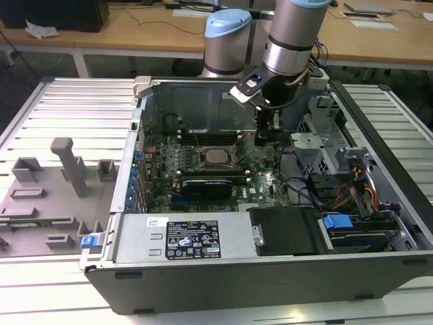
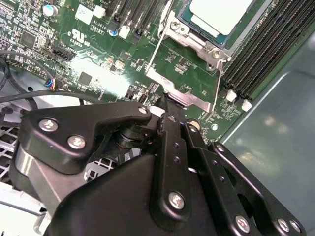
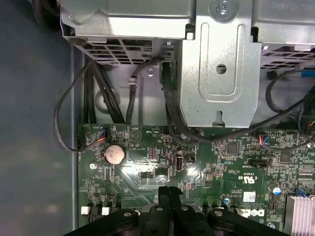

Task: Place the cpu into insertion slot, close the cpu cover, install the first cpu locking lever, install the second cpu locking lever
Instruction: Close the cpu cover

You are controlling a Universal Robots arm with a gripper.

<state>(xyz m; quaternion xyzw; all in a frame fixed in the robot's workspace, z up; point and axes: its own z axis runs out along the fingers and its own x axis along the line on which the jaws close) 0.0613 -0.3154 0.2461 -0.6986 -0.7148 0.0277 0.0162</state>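
Slatted metal tabletop (image 1: 61, 101) carries the open computer case (image 1: 270, 284), with wooden desks (image 1: 135, 34) behind. The cpu (image 1: 218, 156) sits in its socket at the middle of the motherboard (image 1: 162, 159), with the cpu cover (image 2: 199, 43) standing open beside it. Your gripper (image 1: 263, 139) hangs low inside the case, near the chip's three o'clock in the exterior view. Its fingers (image 3: 163, 199) are pressed together in both wrist views, gripping nothing you can see. A thin wire lever (image 2: 155, 46) runs along the socket's edge, near the fingertips.
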